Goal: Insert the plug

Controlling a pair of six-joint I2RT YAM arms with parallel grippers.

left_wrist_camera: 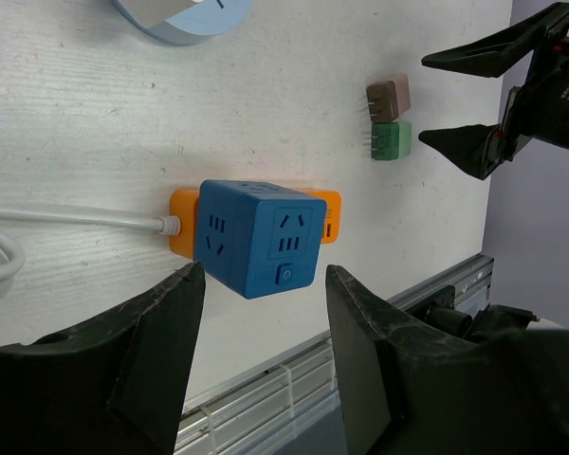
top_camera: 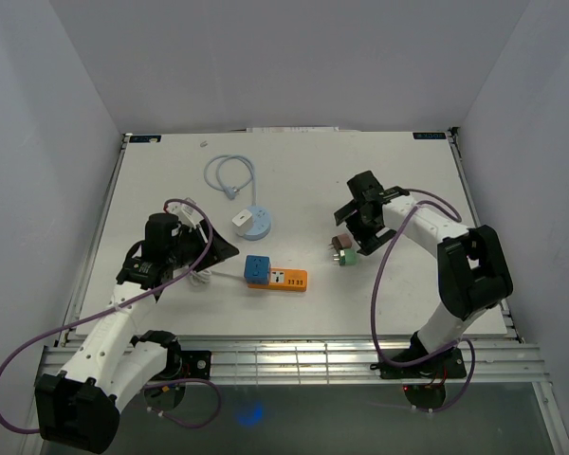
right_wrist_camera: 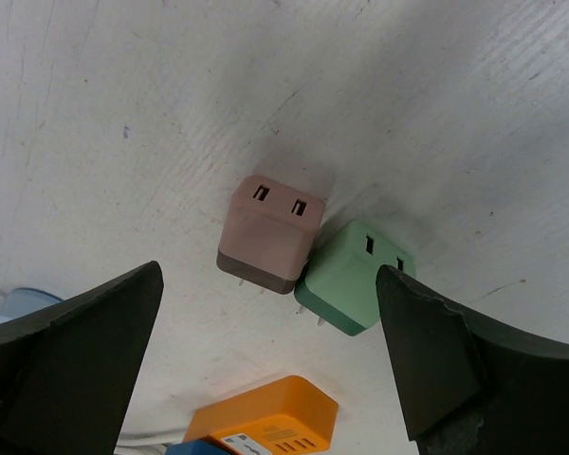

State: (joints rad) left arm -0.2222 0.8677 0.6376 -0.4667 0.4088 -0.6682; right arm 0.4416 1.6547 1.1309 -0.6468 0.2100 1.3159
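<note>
In the overhead view, the left hand (top_camera: 226, 249) is seen only as a dark wedge, so the gap between its fingers cannot be judged there; it is pointed at a blue cube socket (top_camera: 256, 270) seated on the left end of an orange power strip (top_camera: 289, 280), from which it is set apart. The right hand (top_camera: 353, 227) is tilted down over a pink-brown plug (top_camera: 340, 245) and a green plug (top_camera: 347, 256), which lie touching on the white worktop (top_camera: 294, 180), well right of the strip; contact with them cannot be made out at this size. A pale blue round unit (top_camera: 251, 222) is placed behind the strip. In the left wrist view, the left hand (left_wrist_camera: 264, 284) is shown with its fingers partly spread and nothing held; the cube socket (left_wrist_camera: 256, 237) is framed between them, beyond the tips, and most of the strip (left_wrist_camera: 327, 213) is hidden behind it. A white cord (left_wrist_camera: 76, 218) is cut off at the left edge. The two plugs (left_wrist_camera: 391, 98) (left_wrist_camera: 394, 140) are seen far off, just beside the right hand (left_wrist_camera: 441, 100). In the right wrist view, the right hand (right_wrist_camera: 268, 280) is spread wide and empty; the pink-brown plug (right_wrist_camera: 270, 232) and the green plug (right_wrist_camera: 351, 280) lie below, between the fingers, prongs half hidden beneath them. The strip (right_wrist_camera: 266, 412) is cropped at the bottom edge.
</note>
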